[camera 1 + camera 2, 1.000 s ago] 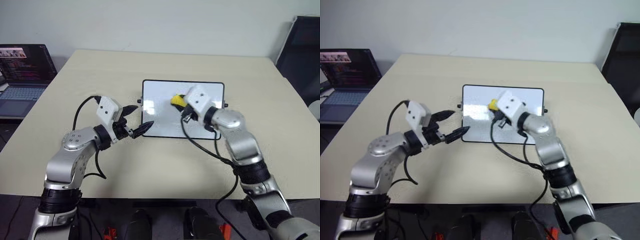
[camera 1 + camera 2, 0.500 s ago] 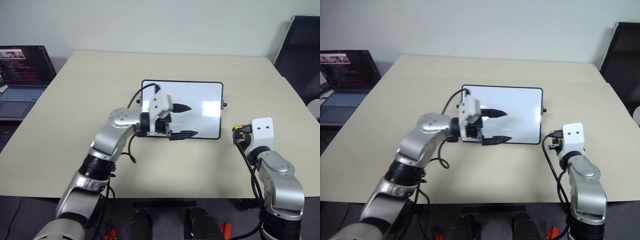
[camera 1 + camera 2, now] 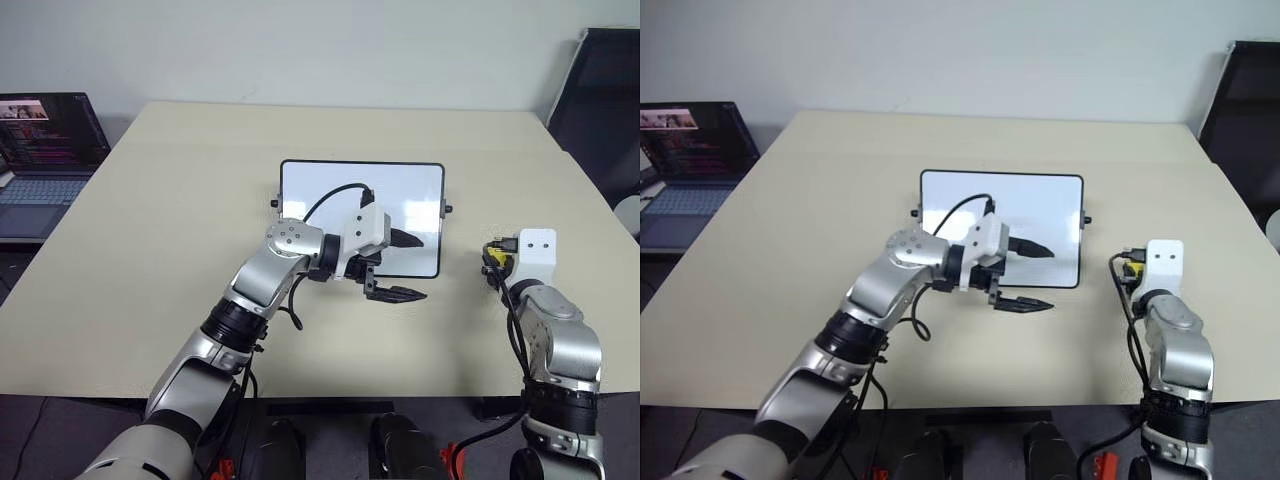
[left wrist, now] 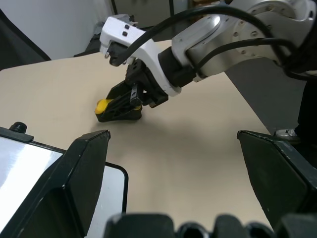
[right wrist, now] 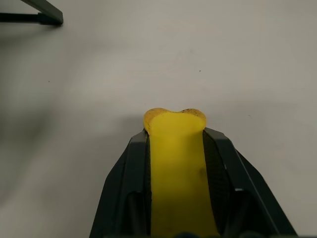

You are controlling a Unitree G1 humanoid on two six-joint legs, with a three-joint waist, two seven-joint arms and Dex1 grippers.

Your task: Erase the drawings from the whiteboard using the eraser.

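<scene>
The whiteboard (image 3: 320, 195) lies flat mid-table, its bare part plain white. The drawings are out of view; my left arm covers the board's near middle. My left gripper (image 3: 408, 266) is open over the board's near right corner, one finger above the white surface and the other past the frame, with nothing between them. My right gripper (image 3: 493, 260) is on the right of the board, off it, shut on the yellow eraser (image 5: 176, 163). The left wrist view shows the eraser (image 4: 103, 105) low at the tabletop, and the whiteboard's corner (image 4: 25, 163).
The beige table (image 3: 200, 200) has bare room on both sides of the board. An open laptop (image 3: 45, 150) stands off the table's left edge. A dark chair (image 3: 600, 90) is at the back right.
My right gripper carried the eraser off the board, rightward and down to the table beside it. My left gripper swung right across the board's near edge to its right corner.
</scene>
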